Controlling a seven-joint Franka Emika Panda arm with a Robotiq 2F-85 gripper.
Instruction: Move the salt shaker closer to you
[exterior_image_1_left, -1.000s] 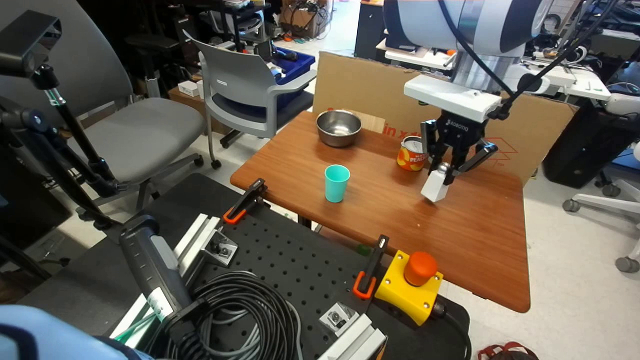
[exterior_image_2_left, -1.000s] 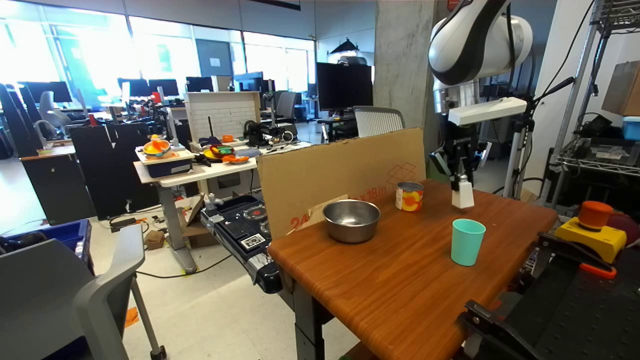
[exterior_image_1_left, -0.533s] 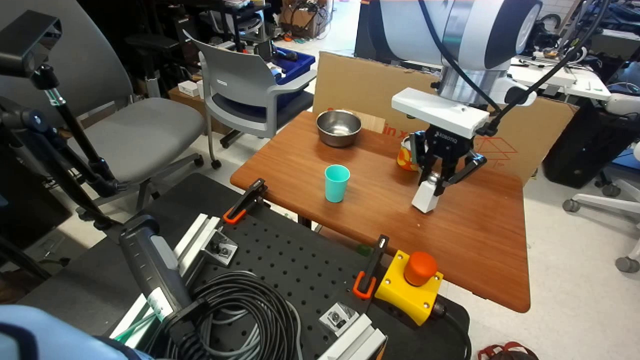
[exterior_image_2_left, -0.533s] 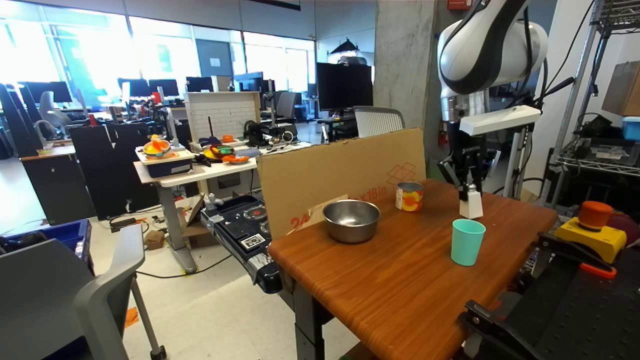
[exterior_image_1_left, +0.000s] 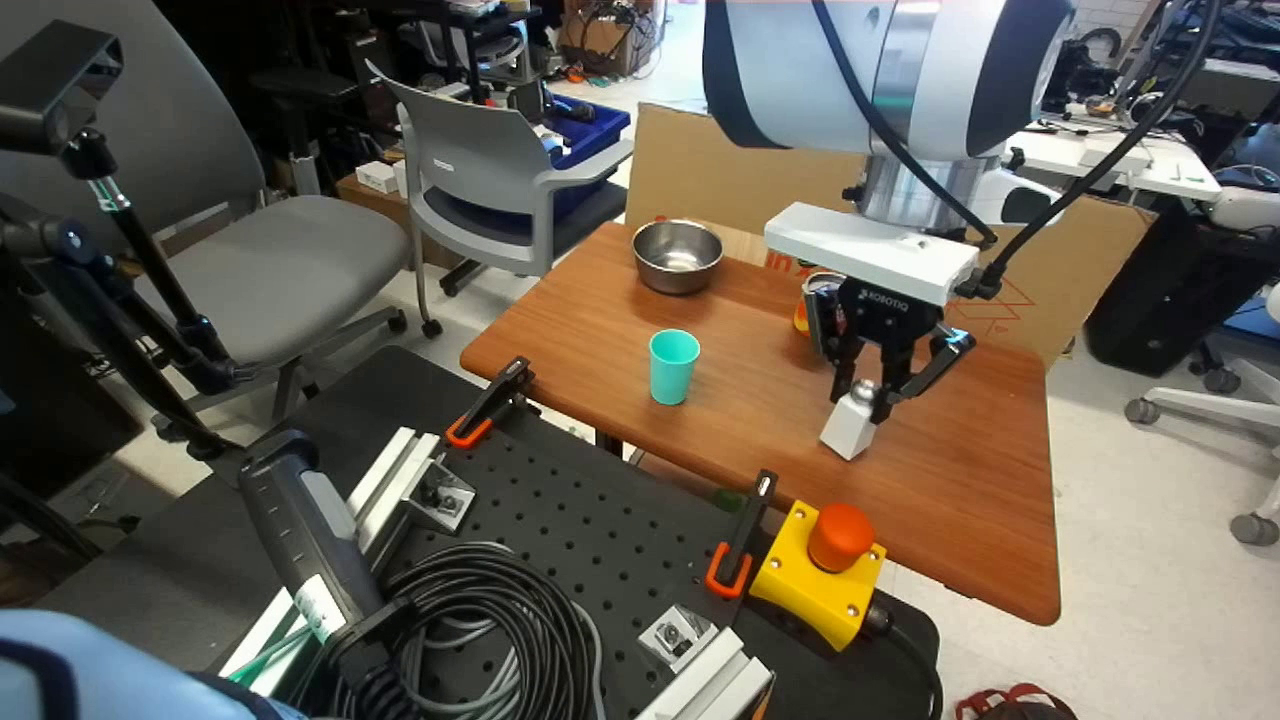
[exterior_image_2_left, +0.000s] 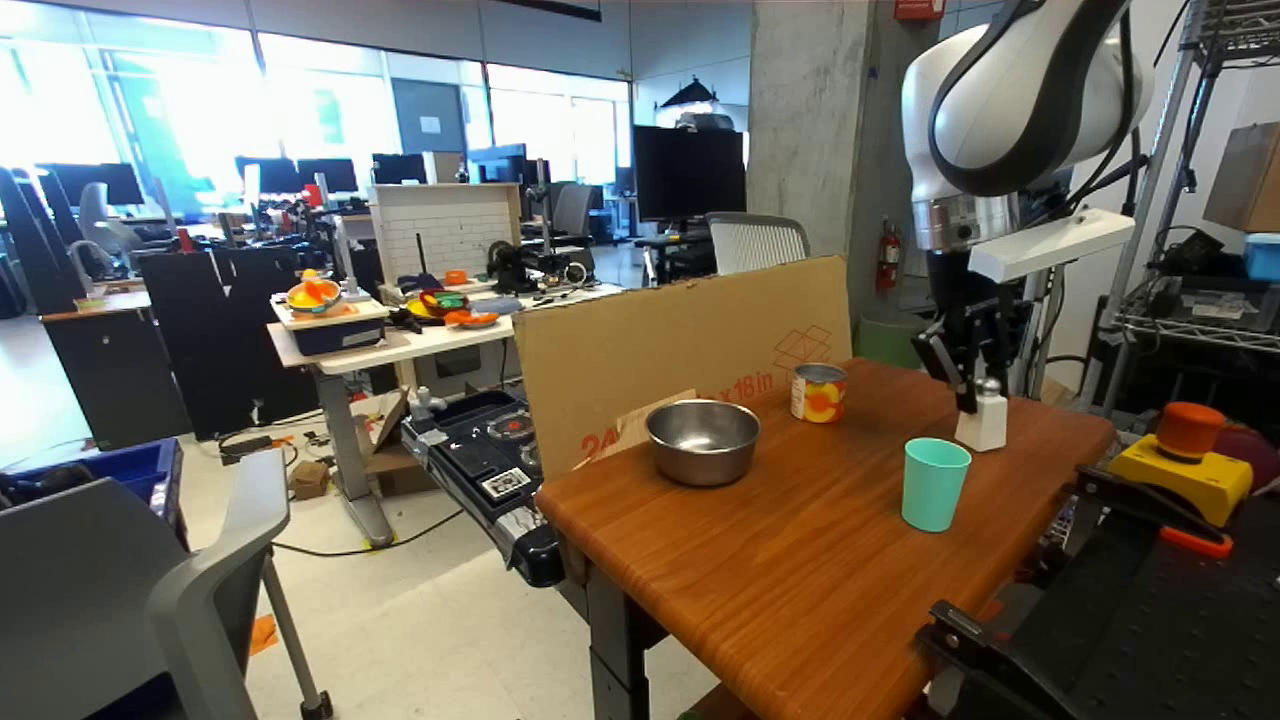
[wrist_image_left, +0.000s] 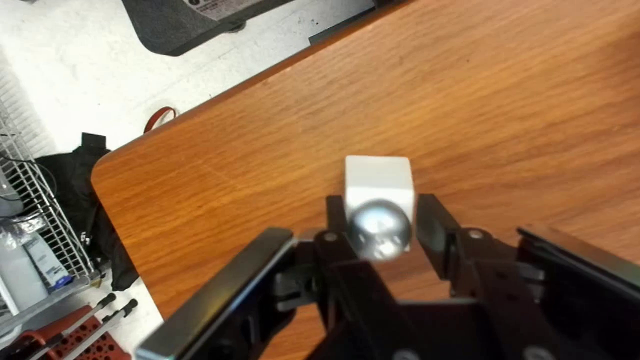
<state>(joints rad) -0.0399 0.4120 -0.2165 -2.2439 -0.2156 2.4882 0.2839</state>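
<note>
Wooden table (exterior_image_1_left: 960, 500), gripper (wrist_image_left: 381, 215) low over it, salt shaker (exterior_image_1_left: 848, 430) between the fingers (wrist_image_left: 335, 212)

Table was seen in both exterior views. Robot arm (exterior_image_2_left: 1010, 110) was reached out above it, gripper aimed down. Black perforated board (exterior_image_1_left: 600, 520) was set along one long side; cardboard panel (exterior_image_2_left: 680, 330) was stood along the opposite side.

Gripper: fingers were set narrow, one each side of the salt shaker's top. In the wrist view, contact was suggested at picture left and a thin gap at picture right; whether the salt shaker was gripped couldn't be told.

Steel bowl (exterior_image_1_left: 678, 257) was placed near the cardboard panel, at the end of the table well away from the gripper. Yellow push-button box (exterior_image_1_left: 795, 580) was set on the corner of the black perforated board. Can (exterior_image_2_left: 819, 394) with an orange-and-red label was placed near the cardboard panel. Teal cup (exterior_image_1_left: 673, 367) was stood upright near the table edge on the board side, well apart from the salt shaker.

Salt shaker: white body, roughly upright, was positioned closer to the black perforated board than the can and bowl were. Whether its base was touching the tabletop couldn't be told. Silver cap (wrist_image_left: 380, 230) was framed by the two fingers.
</note>
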